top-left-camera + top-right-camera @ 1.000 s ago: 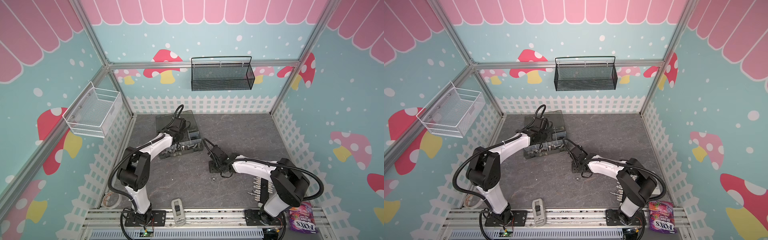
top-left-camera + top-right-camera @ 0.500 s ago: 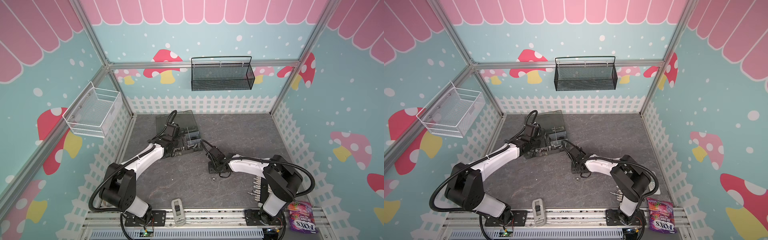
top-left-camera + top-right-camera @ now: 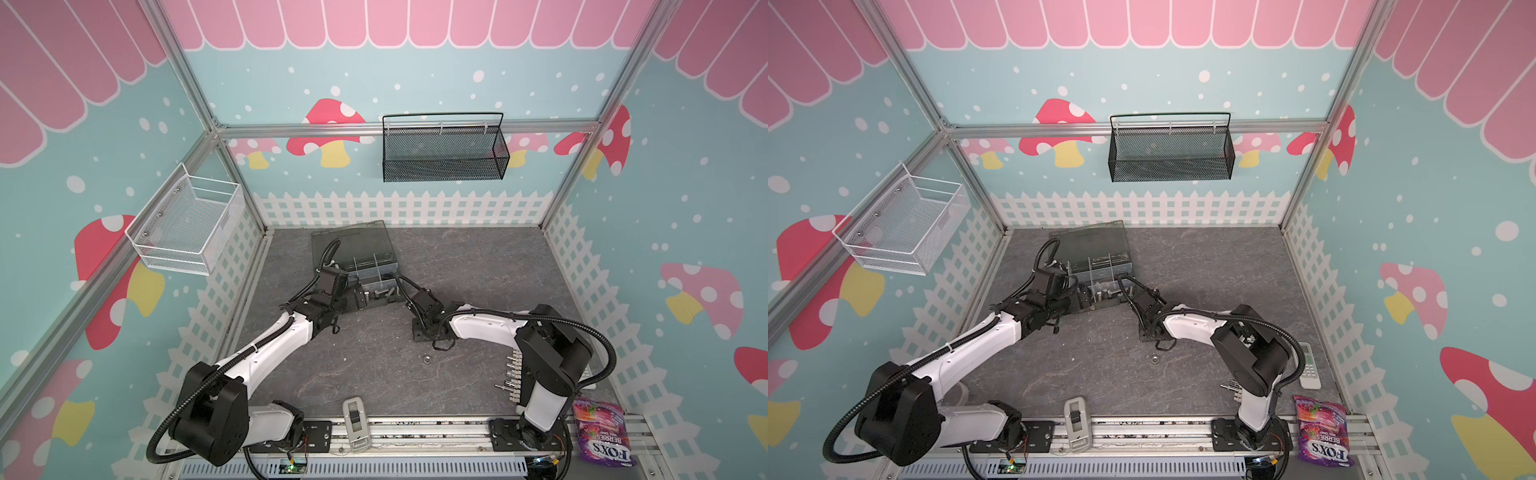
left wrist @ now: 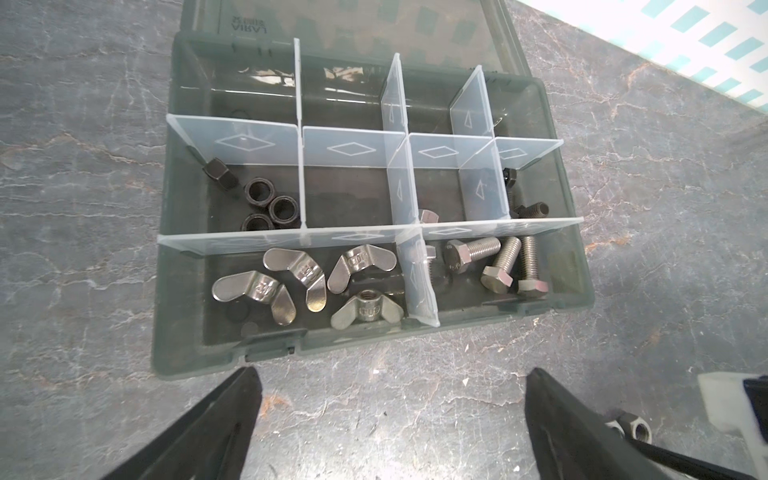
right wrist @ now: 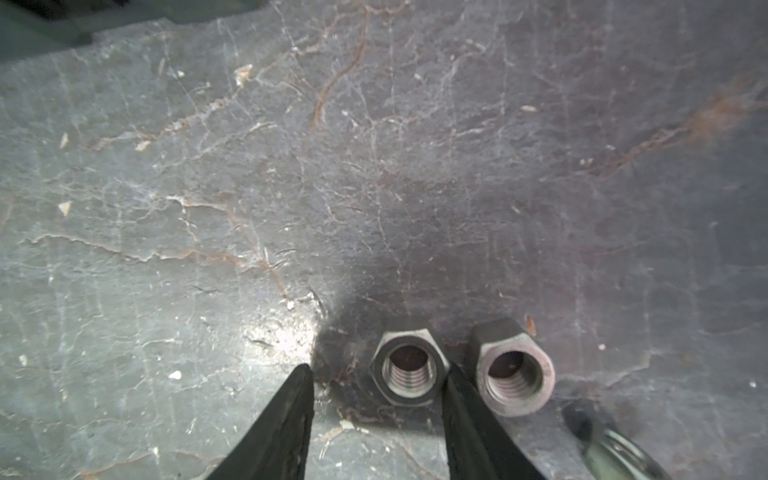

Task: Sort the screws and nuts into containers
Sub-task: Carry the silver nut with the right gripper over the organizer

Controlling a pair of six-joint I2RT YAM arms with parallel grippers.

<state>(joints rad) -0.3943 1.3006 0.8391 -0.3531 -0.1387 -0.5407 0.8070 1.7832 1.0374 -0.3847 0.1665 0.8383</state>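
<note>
The dark grey organizer box lies open, its containers split by pale dividers. Several silver wing nuts, black nuts, silver screws and a black screw lie in separate compartments. My left gripper is open over bare table just in front of the box. My right gripper is open and low on the table. It straddles one hex nut, which touches one finger only. A second nut sits just outside that finger. Another small nut lies loose on the table in both top views.
A white terminal strip lies by the right arm's base, with a remote and a candy bag nearby. A grey device sits at the front rail. A black mesh basket and a white wire basket hang on the walls.
My left gripper has opened wide and drawn back from over the box to its front edge. The right gripper stays low by the nuts, its jaws slightly narrower.
</note>
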